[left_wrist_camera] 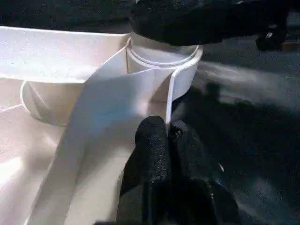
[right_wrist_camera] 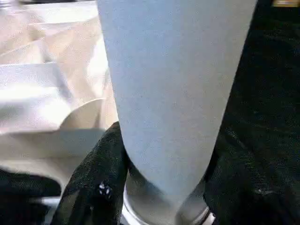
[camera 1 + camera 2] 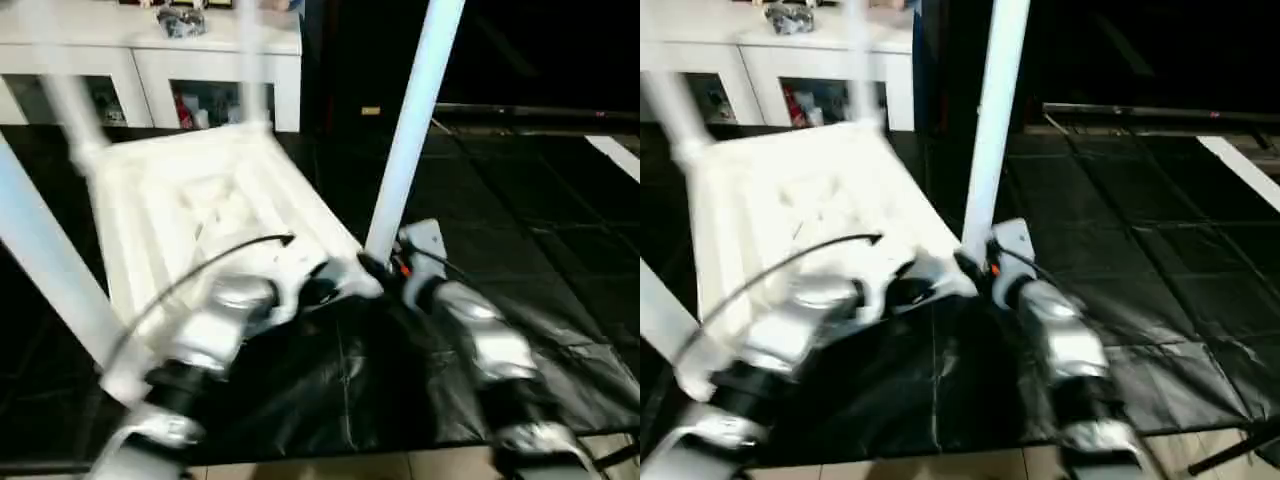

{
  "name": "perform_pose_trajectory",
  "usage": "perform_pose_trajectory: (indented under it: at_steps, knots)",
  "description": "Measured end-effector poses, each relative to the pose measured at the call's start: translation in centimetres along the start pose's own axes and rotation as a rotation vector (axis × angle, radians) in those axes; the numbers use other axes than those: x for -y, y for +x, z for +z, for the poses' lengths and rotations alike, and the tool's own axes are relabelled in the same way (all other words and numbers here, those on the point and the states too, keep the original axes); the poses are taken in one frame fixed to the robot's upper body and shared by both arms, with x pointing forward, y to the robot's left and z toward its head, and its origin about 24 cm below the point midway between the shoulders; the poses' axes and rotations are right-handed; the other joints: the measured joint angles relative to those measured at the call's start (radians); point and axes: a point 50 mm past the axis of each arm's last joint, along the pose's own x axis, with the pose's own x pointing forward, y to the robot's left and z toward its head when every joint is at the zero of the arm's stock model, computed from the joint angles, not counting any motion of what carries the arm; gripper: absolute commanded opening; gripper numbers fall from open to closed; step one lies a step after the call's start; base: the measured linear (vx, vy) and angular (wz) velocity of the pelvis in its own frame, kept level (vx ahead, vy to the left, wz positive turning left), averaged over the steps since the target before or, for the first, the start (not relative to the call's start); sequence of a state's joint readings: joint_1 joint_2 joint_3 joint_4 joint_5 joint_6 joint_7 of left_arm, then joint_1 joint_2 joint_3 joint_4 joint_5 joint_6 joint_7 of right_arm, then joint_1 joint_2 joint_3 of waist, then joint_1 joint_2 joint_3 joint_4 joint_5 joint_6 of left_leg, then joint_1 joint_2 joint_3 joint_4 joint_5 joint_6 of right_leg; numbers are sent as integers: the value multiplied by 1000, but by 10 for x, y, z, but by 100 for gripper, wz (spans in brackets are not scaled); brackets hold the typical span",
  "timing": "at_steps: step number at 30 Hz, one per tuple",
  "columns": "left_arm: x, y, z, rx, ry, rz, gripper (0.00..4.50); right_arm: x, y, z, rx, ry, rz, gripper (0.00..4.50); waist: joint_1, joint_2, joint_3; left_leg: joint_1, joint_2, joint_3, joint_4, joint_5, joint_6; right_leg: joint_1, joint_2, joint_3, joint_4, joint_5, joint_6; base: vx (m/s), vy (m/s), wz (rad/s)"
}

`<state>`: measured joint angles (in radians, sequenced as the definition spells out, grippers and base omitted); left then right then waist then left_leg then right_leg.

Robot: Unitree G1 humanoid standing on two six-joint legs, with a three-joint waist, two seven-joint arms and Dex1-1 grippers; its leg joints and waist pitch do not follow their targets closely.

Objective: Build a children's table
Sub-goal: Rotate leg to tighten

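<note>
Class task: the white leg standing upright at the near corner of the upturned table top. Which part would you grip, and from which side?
Grip the leg low, just above its corner socket, probably from the robot's side, one finger on each flank. The round tube is widest there. The right tool holds it so; the left tool pinches a rib of the table top.

Right gripper [image 3: 975, 268] grips upright leg [image 3: 992, 120] at tabletop [image 3: 790, 210] corner

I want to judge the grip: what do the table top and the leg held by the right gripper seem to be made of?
The table top looks like white moulded plastic, smooth and slightly glossy: thin ribs and a rounded corner socket show. The leg in the right gripper seems a smooth white plastic tube, matte; it could be otherwise.
</note>
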<state>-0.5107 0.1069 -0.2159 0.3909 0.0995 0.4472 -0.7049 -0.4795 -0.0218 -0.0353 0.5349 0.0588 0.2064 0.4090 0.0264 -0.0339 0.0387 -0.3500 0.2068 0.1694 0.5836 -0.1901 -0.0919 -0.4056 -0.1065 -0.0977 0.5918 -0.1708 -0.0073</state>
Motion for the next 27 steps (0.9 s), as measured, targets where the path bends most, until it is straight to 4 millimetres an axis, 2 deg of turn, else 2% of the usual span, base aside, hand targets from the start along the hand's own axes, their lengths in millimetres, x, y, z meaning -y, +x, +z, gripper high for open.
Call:
perform_pose_trajectory:
  at_steps: [3, 5, 7, 10, 11, 16, 19, 22, 27]
  knots:
    - [0, 4, 4, -1, -1, 44, 0, -4, 7, 4, 10, 27, -81, 196, 0, 0, 0, -1, 0, 0, 0, 0, 0, 0, 0, 0, 0, 0, 0, 0, 0, 0]
    - [0, 5, 5, 0, -2, 47, 0, -4, 8, 4, 14, 31, -95, 252, 1, 0, 0, -1, 0, 0, 0, 0, 0, 0, 1, 1, 0, 0, 0, 0, 0, 0]
    - [-2, 4, 7, -3, 7, 50, 0, -5, 7, 4, 16, 38, -93, 252, 2, 0, 0, -1, 1, 0, -2, 0, 0, 0, 3, 2, 1, 1, 0, 0, 0, 0]
    - [-7, 2, 8, -14, 29, 55, 0, -7, 6, 2, 20, 45, -77, 295, -1, 0, 0, -1, 2, 0, -6, 0, -1, -2, 7, 3, 1, 2, -1, 0, 0, 0]
    - [-9, -1, 7, -19, 40, 46, 0, -6, 4, 1, 23, 40, -60, 297, 1, 0, 0, -1, 3, 1, -7, 0, -1, -2, 10, 4, 1, 2, -2, 0, 0, 0]
    - [-17, -11, 5, -25, 114, -13, 0, 0, -5, 0, 24, -5, 65, 338, 4, 0, 0, -1, 6, 0, -12, 1, -2, -4, 16, 3, 3, 4, -6, 0, 0, 0]
    - [-25, -24, 0, -42, 177, -91, 0, 13, -17, 1, 16, -42, 203, 362, 10, 1, 1, -1, 7, 1, -14, 1, -2, -5, 17, 3, 4, 4, -7, 0, 0, 0]
    - [-30, -34, -4, -65, 200, -159, 0, 28, -29, 8, 19, -91, 302, 387, 18, 1, 1, -1, 8, 2, -12, 1, -3, -3, 15, 4, 3, 4, -7, 0, 0, 0]
    - [-35, -45, -9, -73, 290, -262, 0, 36, -43, 20, 9, -163, 474, 438, 32, 1, 1, 0, 7, 2, -11, 1, -3, -3, 14, 5, 3, 4, -7, 0, 0, 0]
